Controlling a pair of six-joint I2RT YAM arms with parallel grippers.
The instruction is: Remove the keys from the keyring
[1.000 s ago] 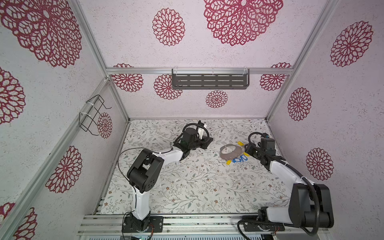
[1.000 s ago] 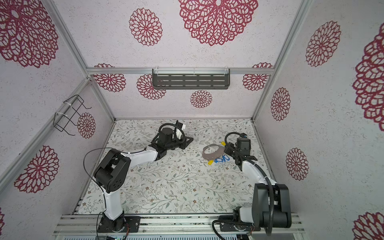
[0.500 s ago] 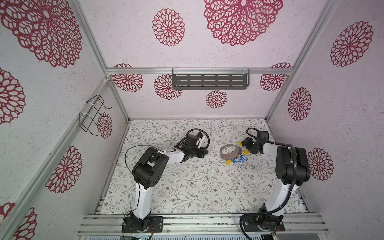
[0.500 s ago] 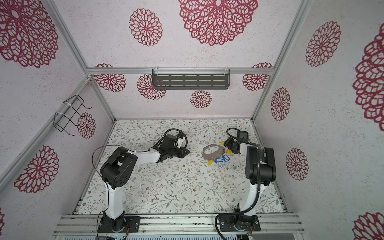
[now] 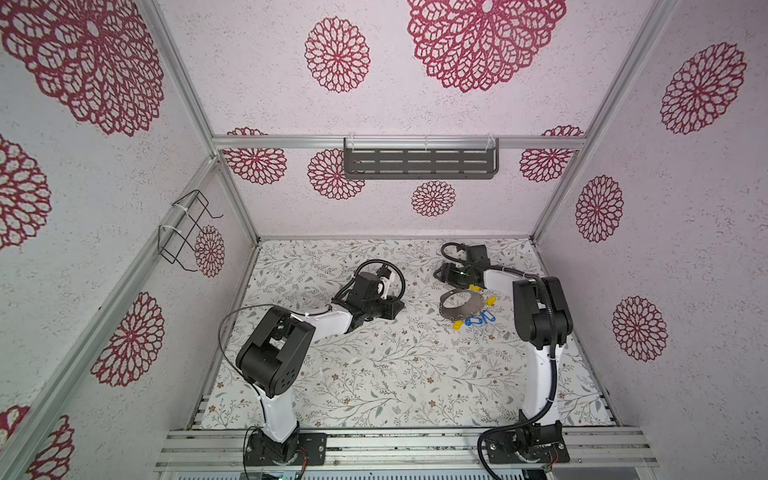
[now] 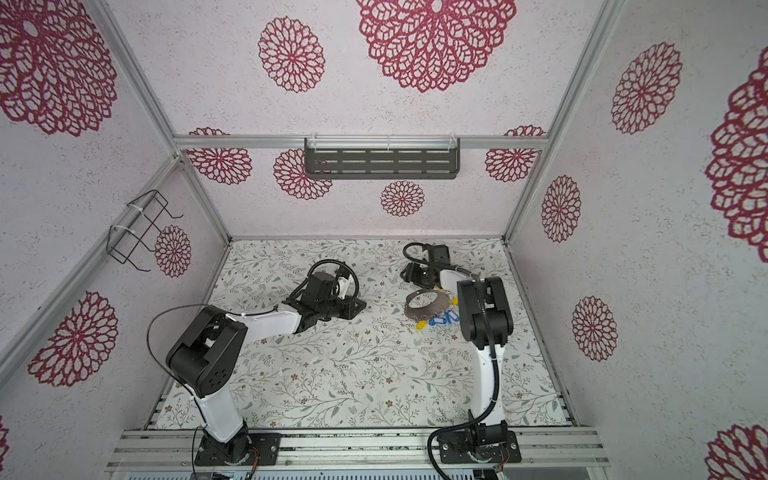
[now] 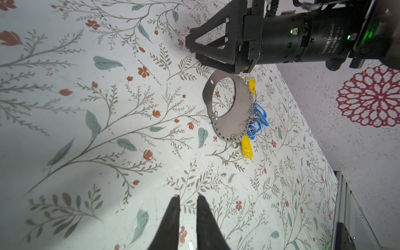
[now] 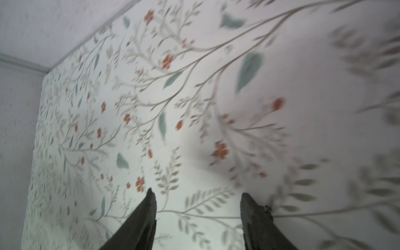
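Behind keyring (image 5: 461, 311), right end effector (image 8: 197, 192) newly swung there, wide, empty, left end effector (image 7: 187, 196) narrowly parted, empty

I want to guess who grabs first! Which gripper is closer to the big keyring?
Right. The right gripper is just beside the keyring, at its far rim; the left gripper sits farther off.

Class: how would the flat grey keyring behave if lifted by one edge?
The keyring looks like thin sheet metal: probably stiff, light. The keys sit on loose wire loops, so would likely dangle and swing.
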